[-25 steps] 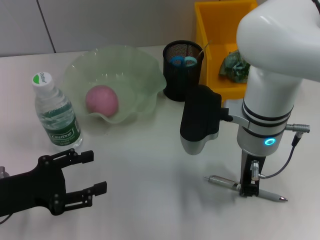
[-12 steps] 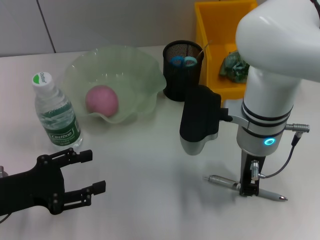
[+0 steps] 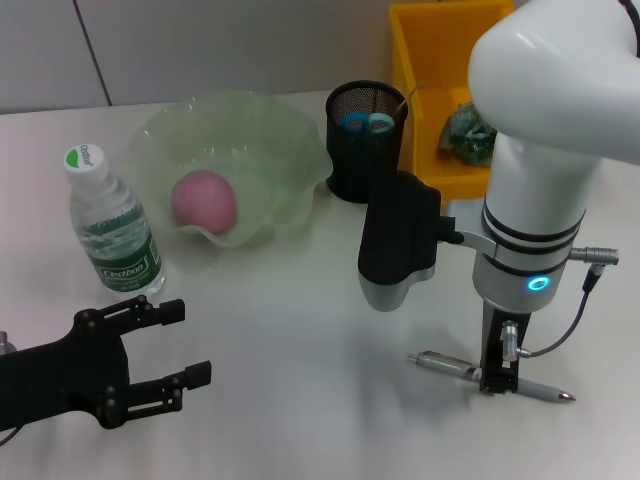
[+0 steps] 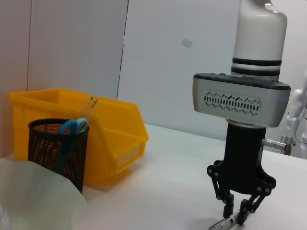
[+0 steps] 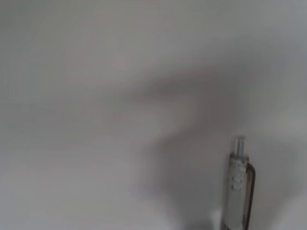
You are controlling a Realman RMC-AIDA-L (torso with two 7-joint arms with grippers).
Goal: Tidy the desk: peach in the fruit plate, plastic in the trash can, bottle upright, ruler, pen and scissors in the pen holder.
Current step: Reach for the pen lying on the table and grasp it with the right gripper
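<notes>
A silver pen (image 3: 440, 364) lies on the white table at the front right. My right gripper (image 3: 497, 382) stands straight down over its middle, fingers closed in on it; the left wrist view shows this gripper (image 4: 238, 213) with the pen (image 4: 224, 223) poking out between the fingers. The right wrist view shows the pen's end (image 5: 237, 182) on the table. My left gripper (image 3: 190, 342) is open and empty at the front left. A pink peach (image 3: 204, 200) lies in the green plate (image 3: 275, 150). The bottle (image 3: 112, 225) stands upright.
The black mesh pen holder (image 3: 365, 145) holds blue-handled scissors (image 3: 365, 122) and a clear ruler (image 3: 410, 95). Behind it the yellow bin (image 3: 420, 60) holds green plastic (image 3: 470, 135). The holder (image 4: 60, 151) and bin (image 4: 110, 129) also show in the left wrist view.
</notes>
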